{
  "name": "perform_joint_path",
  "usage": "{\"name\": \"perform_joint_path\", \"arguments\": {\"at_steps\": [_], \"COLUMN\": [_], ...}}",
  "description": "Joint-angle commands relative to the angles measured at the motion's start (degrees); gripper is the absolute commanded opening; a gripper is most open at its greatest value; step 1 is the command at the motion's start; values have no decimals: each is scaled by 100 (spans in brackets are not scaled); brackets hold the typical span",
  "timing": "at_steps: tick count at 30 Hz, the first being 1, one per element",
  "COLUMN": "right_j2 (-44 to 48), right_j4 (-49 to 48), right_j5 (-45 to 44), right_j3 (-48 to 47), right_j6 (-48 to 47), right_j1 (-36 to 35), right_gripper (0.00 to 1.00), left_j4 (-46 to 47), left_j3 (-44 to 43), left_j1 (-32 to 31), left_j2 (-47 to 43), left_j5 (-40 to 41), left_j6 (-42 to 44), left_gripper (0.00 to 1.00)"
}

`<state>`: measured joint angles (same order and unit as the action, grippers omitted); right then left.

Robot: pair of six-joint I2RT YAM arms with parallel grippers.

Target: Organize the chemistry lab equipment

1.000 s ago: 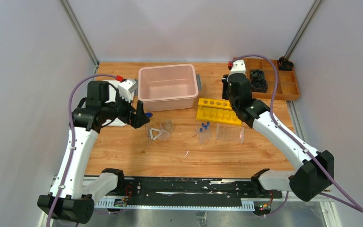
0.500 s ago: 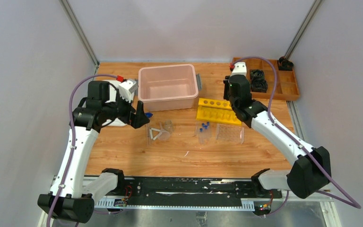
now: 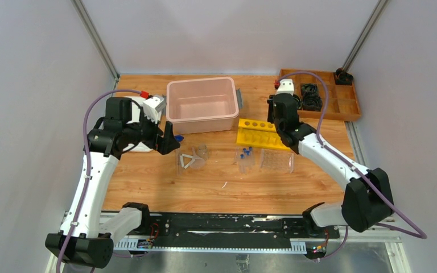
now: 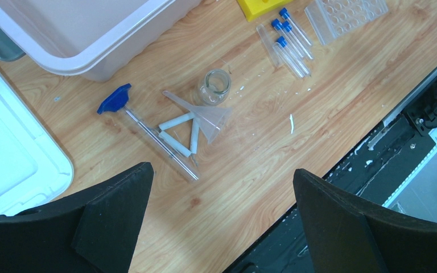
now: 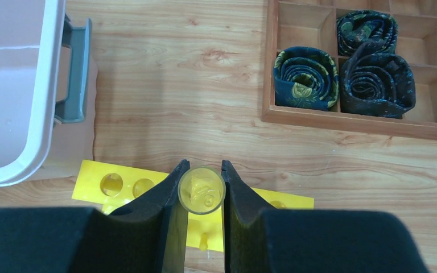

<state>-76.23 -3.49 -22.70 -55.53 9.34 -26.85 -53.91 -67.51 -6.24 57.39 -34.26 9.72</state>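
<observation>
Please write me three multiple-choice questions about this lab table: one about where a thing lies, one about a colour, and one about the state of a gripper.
1. Where is the funnel?
A. in the pink bin
B. on the table, beside the beaker
C. in the wooden tray

2. What colour is the tube rack under the right gripper?
A. yellow
B. green
C. red

3. What is the right gripper's state?
A. open and empty
B. shut on a clear tube
C. shut on the funnel

Answers:
1 B: the left wrist view shows it lying next to the beaker.
2 A: the rack is plainly yellow.
3 B: the right wrist view shows the tube clamped in it.
</observation>
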Motion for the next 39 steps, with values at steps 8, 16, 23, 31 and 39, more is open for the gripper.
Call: {"name": "perform_joint_path", "arguments": {"at_steps": [8,16,23,31,39], "right_j2": [-239,-226,81,186,16], "right_j4": [-449,-144,632,2596,2668], "right_j5": [170,282,225,-139,560], "right_j3": [306,175,-313,-1563,-538], "right_j6": [321,314,503,1074,1979], "right_j1": [83,75,38,-734,-1932], "right_gripper": [23,44,66,56,42], "left_j4": [-23,-23,-23,-29,-71], "left_j3": [-184,-173,-222,-298,-308], "left_j1": [-35,-35,-35,-35,-35], "left_j2": [-35,-60,-94,-146,-154], "left_j5": [141,174,152,192,214], "left_j6": [122,149,111,66,41], "left_gripper": [100,100,100,100,100]}}
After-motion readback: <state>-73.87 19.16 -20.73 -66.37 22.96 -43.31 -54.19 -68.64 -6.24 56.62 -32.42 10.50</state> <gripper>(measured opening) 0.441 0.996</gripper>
